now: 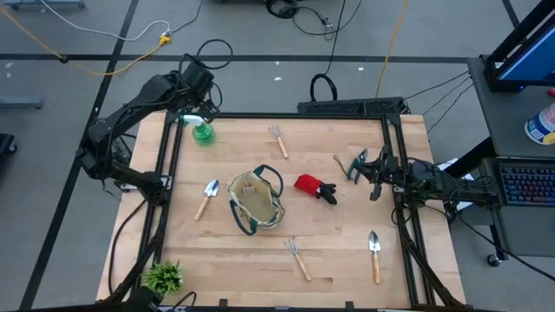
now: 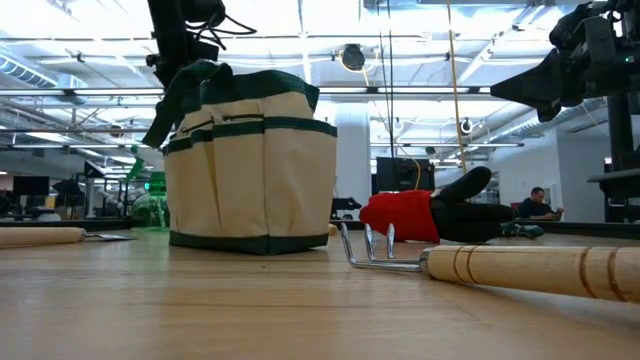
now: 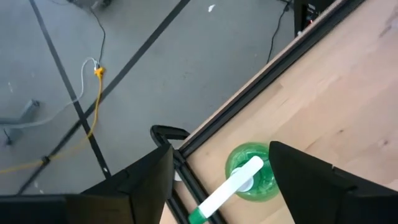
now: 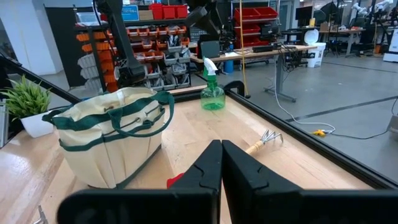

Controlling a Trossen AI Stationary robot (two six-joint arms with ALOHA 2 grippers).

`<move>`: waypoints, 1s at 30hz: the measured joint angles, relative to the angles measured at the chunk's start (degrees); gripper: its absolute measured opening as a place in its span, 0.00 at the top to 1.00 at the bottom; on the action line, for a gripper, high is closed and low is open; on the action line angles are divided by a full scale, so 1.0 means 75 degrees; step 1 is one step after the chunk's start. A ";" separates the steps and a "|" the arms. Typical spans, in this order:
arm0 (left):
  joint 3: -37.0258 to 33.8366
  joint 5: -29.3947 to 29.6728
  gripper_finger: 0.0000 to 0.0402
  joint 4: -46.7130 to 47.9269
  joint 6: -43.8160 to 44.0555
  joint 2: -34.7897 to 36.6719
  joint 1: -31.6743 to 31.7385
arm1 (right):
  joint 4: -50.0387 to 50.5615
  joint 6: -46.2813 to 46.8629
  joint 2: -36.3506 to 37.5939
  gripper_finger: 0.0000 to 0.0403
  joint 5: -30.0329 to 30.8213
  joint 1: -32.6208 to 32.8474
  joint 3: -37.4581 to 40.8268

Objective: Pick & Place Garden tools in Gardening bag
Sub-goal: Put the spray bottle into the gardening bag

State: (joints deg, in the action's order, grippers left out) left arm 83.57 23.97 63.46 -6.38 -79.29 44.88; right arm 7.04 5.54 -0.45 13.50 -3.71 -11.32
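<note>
The green spray bottle [image 1: 203,133] with a white head stands upright on the table's far left corner. My left gripper [image 3: 221,186] hovers open above it, one finger on each side of the bottle [image 3: 245,155], apart from it. The beige gardening bag [image 1: 257,201] with green trim stands mid-table, mouth up. Around it lie a trowel [image 1: 206,198], a rake [image 1: 277,139], red-and-black gloves [image 1: 314,187], a second rake [image 1: 297,257] and a second trowel [image 1: 375,254]. My right gripper [image 1: 364,166] waits shut at the right edge, level and empty.
A small potted plant [image 1: 163,277] sits at the near left corner. A black frame rail [image 1: 286,115] runs along the table's edges, close behind the bottle. Bare wood lies between the bottle and the bag.
</note>
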 joint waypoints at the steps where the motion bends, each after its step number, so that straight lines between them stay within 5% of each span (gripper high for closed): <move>1: 0.0000 -0.0002 0.32 -0.0001 -0.0103 0.0000 0.0000 | 0.0001 0.0000 0.0000 1.00 0.0000 0.0000 0.0000; 12: 0.0000 -0.0618 0.31 0.0585 0.0168 -0.0772 0.0006 | 0.0001 0.0000 0.0000 1.00 0.0000 0.0000 0.0002; 30: 0.0000 -0.0694 0.31 0.2015 -0.1273 -0.1518 0.0026 | 0.0001 -0.0003 0.0000 1.00 0.0020 0.0001 0.0001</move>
State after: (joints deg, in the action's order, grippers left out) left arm 83.57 18.76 78.57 -15.93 -90.67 45.08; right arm 7.05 5.52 -0.45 13.65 -3.70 -11.31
